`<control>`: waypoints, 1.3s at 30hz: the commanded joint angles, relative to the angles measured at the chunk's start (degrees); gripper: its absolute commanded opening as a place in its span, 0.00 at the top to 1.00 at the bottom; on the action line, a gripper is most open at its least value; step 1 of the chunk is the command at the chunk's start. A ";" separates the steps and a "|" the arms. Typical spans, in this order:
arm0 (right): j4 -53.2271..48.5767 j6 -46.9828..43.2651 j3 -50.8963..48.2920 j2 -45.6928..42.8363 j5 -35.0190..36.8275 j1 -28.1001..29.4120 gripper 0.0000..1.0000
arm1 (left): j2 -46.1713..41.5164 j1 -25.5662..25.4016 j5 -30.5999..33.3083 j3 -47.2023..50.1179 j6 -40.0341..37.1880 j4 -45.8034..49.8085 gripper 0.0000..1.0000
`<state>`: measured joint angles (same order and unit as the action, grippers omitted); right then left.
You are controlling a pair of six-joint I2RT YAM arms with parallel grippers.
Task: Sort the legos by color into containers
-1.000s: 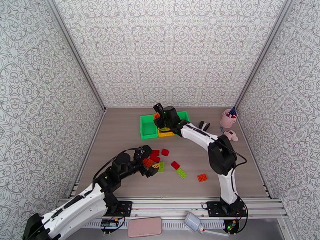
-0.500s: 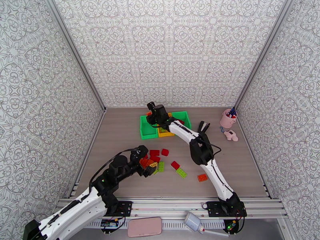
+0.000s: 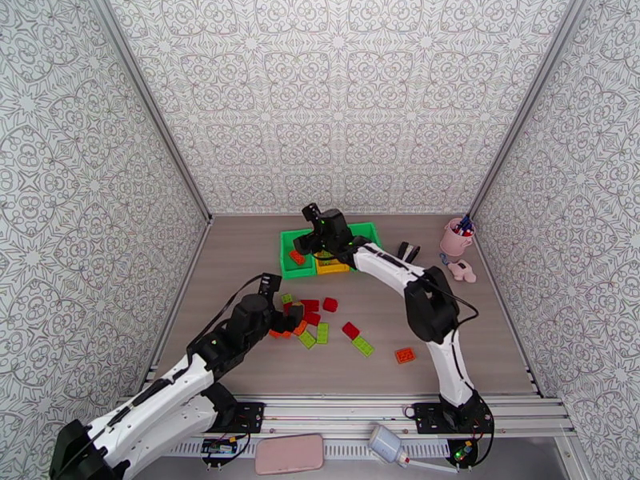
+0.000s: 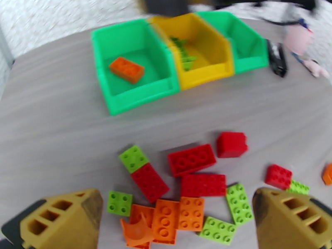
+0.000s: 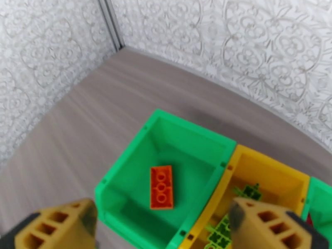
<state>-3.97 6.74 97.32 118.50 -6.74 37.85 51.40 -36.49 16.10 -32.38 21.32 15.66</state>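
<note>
The containers are joined in a row: a left green bin (image 3: 285,258), a yellow bin (image 3: 332,268) and a right green bin (image 3: 368,230). One orange lego (image 5: 162,186) lies flat in the left green bin (image 5: 124,162). Lime legos (image 5: 248,191) sit in the yellow bin (image 5: 265,160). My right gripper (image 5: 164,216) hovers open above the left green bin, nothing between its fingers. Red, orange and lime legos (image 4: 191,191) lie heaped mid-table. My left gripper (image 4: 177,208) hangs open just over that heap, straddling the orange bricks (image 4: 178,214). Farther right lie a red lego (image 3: 350,330), a lime lego (image 3: 363,346) and an orange lego (image 3: 405,355).
A black stapler (image 3: 408,251), a pink pen cup (image 3: 457,238) and a small pink toy (image 3: 462,272) stand right of the bins. Patterned walls close in the table on three sides.
My right gripper went from shut to open over the left green bin, and the orange lego now lies in that bin. My left arm shifted slightly over the heap, still open.
</note>
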 commanded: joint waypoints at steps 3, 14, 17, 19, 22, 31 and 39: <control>9.26 -5.04 -17.67 -14.27 0.69 0.37 0.11 | 9.52 1.18 8.98 -6.65 18.96 10.08 0.01; -1.08 -17.43 -34.59 -32.58 -5.38 0.39 0.12 | 31.45 7.75 -0.63 -17.28 23.51 12.39 0.03; -4.08 -19.19 -35.19 -34.10 -6.11 0.39 0.11 | 35.09 8.52 -0.90 -19.21 22.03 11.85 0.07; -5.16 -19.69 -35.44 -34.64 -5.89 0.38 0.12 | 37.64 9.33 -2.21 -20.94 21.54 11.65 0.11; -6.49 -20.69 -35.36 -34.67 -4.35 0.39 0.11 | 40.98 9.35 -2.65 -23.17 20.79 11.77 0.17; -7.34 -20.54 -35.10 -35.00 -3.99 0.39 0.11 | 49.22 9.70 -2.20 -27.39 21.90 14.06 0.42; -8.23 -20.54 -35.48 -36.14 -3.21 0.39 0.11 | 51.53 9.33 -2.39 -28.16 23.04 13.87 0.67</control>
<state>-11.03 -13.43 62.81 84.40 -10.92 37.85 102.45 -27.27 14.33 -59.20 43.68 28.51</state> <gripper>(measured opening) 0.890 0.344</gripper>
